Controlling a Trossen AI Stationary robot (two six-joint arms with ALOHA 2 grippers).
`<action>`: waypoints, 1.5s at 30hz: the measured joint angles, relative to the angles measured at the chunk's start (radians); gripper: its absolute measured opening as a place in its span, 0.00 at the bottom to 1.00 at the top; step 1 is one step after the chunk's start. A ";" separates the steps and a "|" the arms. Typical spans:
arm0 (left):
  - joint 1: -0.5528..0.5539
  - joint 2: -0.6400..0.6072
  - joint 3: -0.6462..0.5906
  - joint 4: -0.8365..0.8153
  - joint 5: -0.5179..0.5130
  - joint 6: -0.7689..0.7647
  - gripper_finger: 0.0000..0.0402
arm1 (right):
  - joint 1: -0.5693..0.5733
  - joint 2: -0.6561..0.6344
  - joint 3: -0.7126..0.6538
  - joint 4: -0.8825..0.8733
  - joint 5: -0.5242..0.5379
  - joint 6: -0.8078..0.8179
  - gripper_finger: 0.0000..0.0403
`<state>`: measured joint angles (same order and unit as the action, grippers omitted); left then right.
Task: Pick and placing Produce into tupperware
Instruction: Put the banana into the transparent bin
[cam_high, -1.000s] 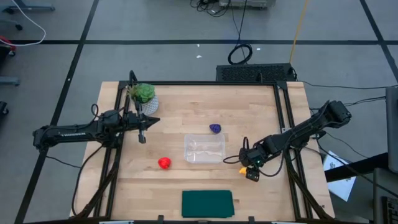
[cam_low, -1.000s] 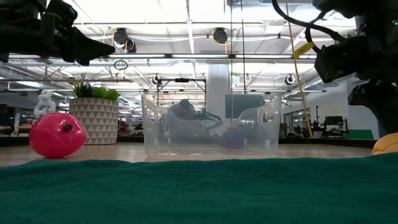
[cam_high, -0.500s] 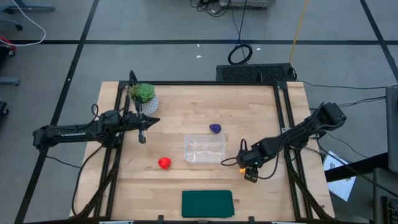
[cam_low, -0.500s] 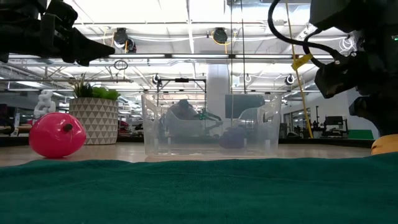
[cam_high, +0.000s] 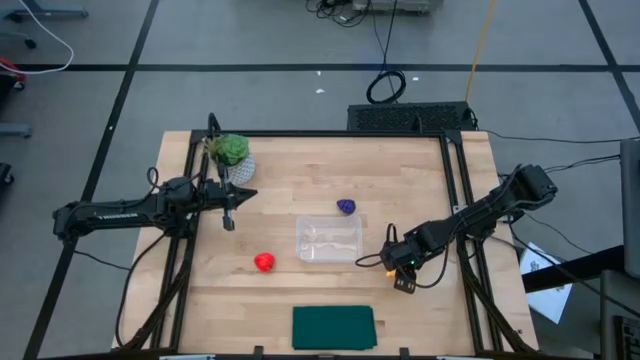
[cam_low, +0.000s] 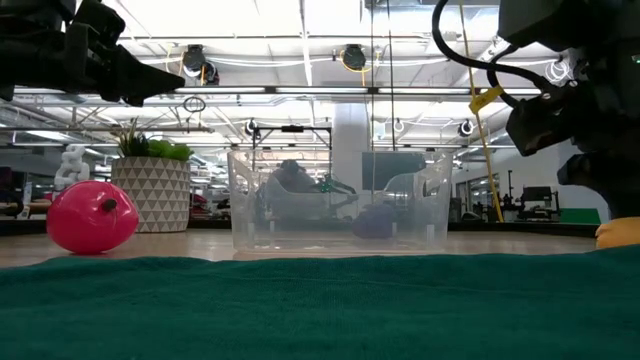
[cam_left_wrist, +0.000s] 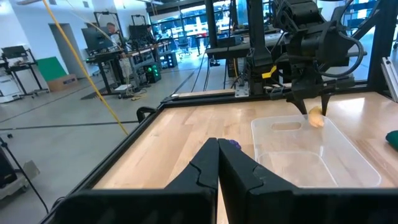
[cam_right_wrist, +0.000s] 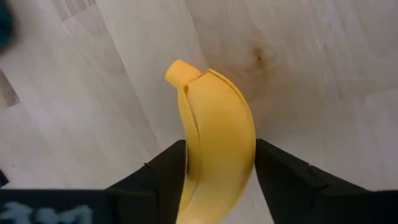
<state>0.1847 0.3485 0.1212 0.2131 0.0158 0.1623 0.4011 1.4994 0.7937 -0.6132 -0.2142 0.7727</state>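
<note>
- The banana (cam_right_wrist: 214, 134) lies on the wood at the right of the table, just right of the tupperware (cam_high: 329, 238), directly between the fingers of the right gripper (cam_right_wrist: 217, 168). Its long axis runs forward along the line of the fingers, stem end pointing away from the wrist.
- The right jaws stand partly open, one finger on each flank of the banana, touching or nearly so; I cannot tell whether they grip it firmly yet.
- The right arm reaches in from the table's right edge, wrist bent steeply down over the fruit.
- The left gripper (cam_high: 230, 222) hangs shut and empty over the left of the table, near the potted plant (cam_high: 231, 151), well apart from the banana.
- The red fruit (cam_high: 264, 262) sits left of and nearer than the tupperware; the purple piece (cam_high: 346, 206) lies just beyond its far side. The tupperware looks empty.
</note>
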 joint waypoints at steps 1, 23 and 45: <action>0.000 0.000 0.000 0.000 0.000 0.000 0.01 | 0.000 0.000 0.000 0.000 0.000 0.000 0.41; 0.000 0.000 0.000 0.000 0.000 -0.003 0.01 | -0.043 -0.088 0.000 -0.011 -0.007 -0.007 0.34; 0.000 0.000 0.000 0.000 -0.017 -0.002 0.01 | -0.089 -0.151 0.171 -0.188 0.004 -0.121 0.34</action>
<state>0.1844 0.3485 0.1213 0.2131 -0.0010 0.1604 0.3126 1.3487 0.9644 -0.8008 -0.2100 0.6521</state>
